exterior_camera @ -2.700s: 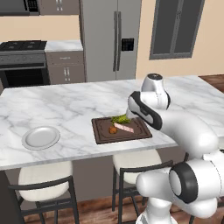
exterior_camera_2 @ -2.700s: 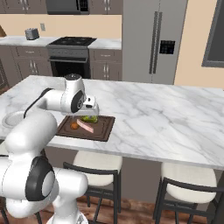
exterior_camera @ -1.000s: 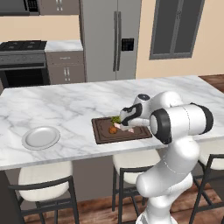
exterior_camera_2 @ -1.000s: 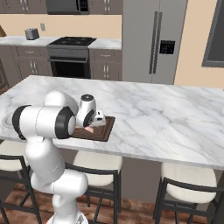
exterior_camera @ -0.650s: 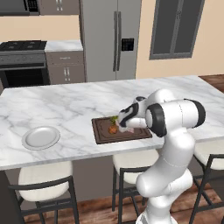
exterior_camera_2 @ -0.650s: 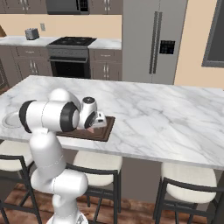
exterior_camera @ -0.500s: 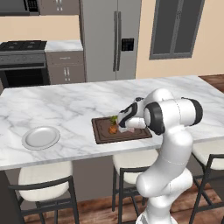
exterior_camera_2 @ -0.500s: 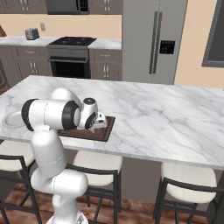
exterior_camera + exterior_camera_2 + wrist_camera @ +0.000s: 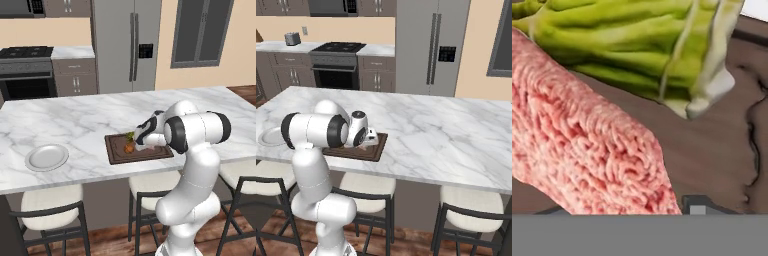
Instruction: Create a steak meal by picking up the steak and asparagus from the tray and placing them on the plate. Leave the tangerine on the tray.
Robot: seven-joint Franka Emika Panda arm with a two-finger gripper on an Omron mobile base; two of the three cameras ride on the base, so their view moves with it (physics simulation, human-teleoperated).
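Reaching down over the tray [image 9: 117, 150], the end effector [image 9: 141, 140] sits very low above the dark board, at the centre of the left base view. In the hand view the steak [image 9: 582, 145] fills the left and lower part of the frame, a pinkish-red slab whose long axis runs from the upper left down to the lower middle. One dark fingertip [image 9: 698, 204] peeks up at the bottom edge, just to the right of the steak's lower end; the other tip is hidden, so I cannot tell how far apart the fingers stand or whether they already clamp the meat. The asparagus [image 9: 627, 40] lies across the top of that frame, just beside the steak. The tangerine [image 9: 129, 147] rests on the tray, to the left of the end effector in the left base view. The plate [image 9: 47, 157] waits well apart, at the left of the marble surface [image 9: 75, 120]. My judgement: the steak is the target now, and the fingers should close across its short width.
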